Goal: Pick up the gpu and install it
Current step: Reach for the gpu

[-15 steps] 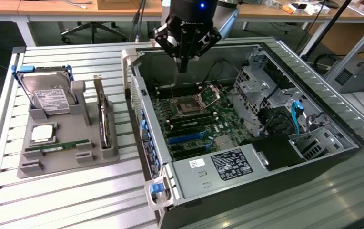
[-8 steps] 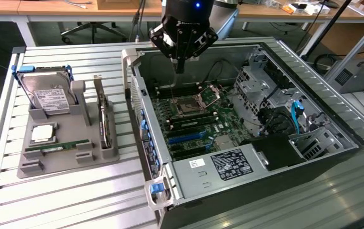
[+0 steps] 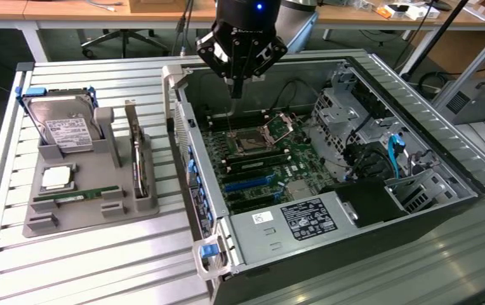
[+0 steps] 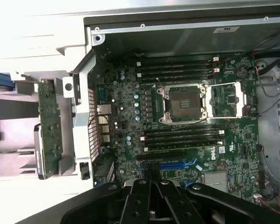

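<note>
Exterior view: the gripper (image 3: 237, 91) hangs above the open computer case (image 3: 412, 210), over the far part of the motherboard (image 3: 264, 168). Its fingers are pressed together into a single point and carry nothing. The gpu (image 3: 141, 162) stands on edge in a slot of the grey holder (image 3: 82, 213), which lies on the slatted table (image 3: 73, 267) at the exterior view's left, just beside the case's rear wall. In the same holder a hard drive (image 3: 66, 130) leans upright at the far end, and a green RAM stick (image 3: 77, 196) stands on its long edge nearer the camera. The gripper is well apart from the gpu.

Wrist view: the closed black fingers (image 4: 139, 198) meet over the motherboard (image 4: 130, 121), with no gap between them. The processor socket (image 4: 184, 105) sits open between rows of dark memory slots. Outside the case's perforated rear wall, the gpu (image 4: 49, 130) shows its green board face, seated in the holder.
</note>
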You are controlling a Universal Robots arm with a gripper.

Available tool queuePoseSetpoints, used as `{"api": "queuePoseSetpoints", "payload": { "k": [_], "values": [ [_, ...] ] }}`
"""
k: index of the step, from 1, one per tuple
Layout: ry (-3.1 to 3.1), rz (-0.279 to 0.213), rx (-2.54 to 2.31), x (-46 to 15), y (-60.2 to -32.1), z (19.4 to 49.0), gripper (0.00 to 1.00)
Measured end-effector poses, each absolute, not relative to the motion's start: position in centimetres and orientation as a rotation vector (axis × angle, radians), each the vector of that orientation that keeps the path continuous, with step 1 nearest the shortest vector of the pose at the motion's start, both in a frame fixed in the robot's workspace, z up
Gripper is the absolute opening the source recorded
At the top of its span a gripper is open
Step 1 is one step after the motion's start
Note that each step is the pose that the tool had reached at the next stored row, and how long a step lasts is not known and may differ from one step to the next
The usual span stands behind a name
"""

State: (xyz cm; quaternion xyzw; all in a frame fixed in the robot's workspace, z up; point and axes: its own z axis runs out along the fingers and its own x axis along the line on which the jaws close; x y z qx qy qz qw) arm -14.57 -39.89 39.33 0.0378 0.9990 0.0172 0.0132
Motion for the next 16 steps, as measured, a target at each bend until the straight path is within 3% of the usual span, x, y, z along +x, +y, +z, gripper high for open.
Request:
{"api": "queuePoseSetpoints", "payload": {
  "k": [16],
  "values": [
    [3.112,0.042,0.118,-15.18,-39.9,39.34,0.11]
  ]
}}
